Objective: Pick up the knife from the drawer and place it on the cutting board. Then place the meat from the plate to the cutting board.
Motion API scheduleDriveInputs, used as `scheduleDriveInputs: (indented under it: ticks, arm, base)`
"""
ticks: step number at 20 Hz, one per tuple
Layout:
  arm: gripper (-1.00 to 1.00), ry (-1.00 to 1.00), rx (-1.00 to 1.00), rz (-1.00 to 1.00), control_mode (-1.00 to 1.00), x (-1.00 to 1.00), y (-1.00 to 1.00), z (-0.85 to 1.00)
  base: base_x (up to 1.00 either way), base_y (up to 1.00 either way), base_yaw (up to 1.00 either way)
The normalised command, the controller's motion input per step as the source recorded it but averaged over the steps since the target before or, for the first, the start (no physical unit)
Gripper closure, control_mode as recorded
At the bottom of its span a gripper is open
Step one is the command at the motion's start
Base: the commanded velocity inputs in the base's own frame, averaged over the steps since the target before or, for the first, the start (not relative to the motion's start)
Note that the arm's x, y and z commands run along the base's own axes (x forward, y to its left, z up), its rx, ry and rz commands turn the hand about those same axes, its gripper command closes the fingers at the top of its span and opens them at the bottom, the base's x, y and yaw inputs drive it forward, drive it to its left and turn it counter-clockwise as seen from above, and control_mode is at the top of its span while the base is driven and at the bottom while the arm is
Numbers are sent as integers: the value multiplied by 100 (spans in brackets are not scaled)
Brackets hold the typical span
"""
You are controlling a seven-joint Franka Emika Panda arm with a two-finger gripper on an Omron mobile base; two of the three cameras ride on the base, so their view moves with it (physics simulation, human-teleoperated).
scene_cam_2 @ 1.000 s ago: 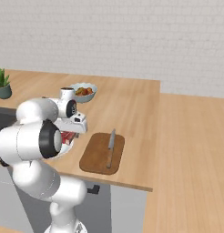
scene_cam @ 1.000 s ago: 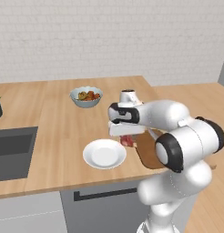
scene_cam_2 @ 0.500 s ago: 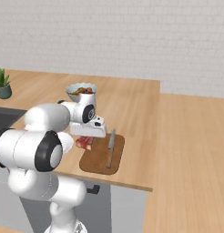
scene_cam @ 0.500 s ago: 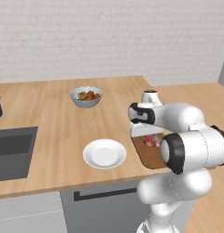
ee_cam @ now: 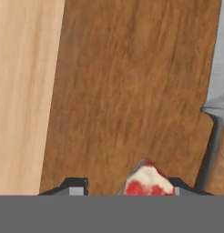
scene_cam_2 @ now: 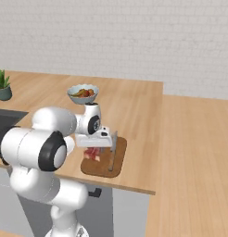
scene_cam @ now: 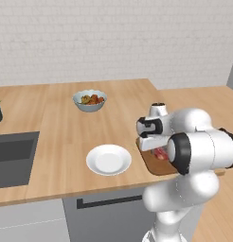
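The red, white-marbled meat (ee_cam: 145,182) sits between the fingertips of my gripper (ee_cam: 127,189), which is shut on it low over the dark brown cutting board (ee_cam: 132,91). In the left base view the gripper (scene_cam: 155,147) holds the meat (scene_cam: 160,153) above the board (scene_cam: 154,166), to the right of the white plate (scene_cam: 109,159), which has nothing on it. From the right base view, the meat (scene_cam_2: 91,153) hangs over the board's (scene_cam_2: 103,169) left half, and the knife (scene_cam_2: 112,150) lies along its right side. The knife's blade (ee_cam: 218,68) shows at the hand view's right edge. Below the counter, the drawer front (scene_cam: 109,212) looks shut.
A bluish-grey bowl (scene_cam: 90,100) of colourful food stands further back on the wooden counter. A dark sink (scene_cam: 9,158) is set in the counter at the left, with a potted plant (scene_cam_2: 2,85) behind it. The counter's front edge runs just in front of the board.
My arm has swung right from above the plate to over the cutting board, carrying the meat with it. The plate, bowl and knife have stayed put.
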Motion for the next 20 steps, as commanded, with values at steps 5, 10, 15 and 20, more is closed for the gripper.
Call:
scheduleDriveInputs:
  ticks: [5,10,15,20]
  arm:
    - [100,1,-1,5,-100,0,-9,-31]
    - [100,1,-2,2,-100,0,-1,-30]
    - [-100,1,-1,0,-100,0,0,-5]
    - [-100,0,0,0,-100,0,0,14]
  base:
    - [0,0,0]
    - [0,0,0]
    - [0,0,0]
    - [0,0,0]
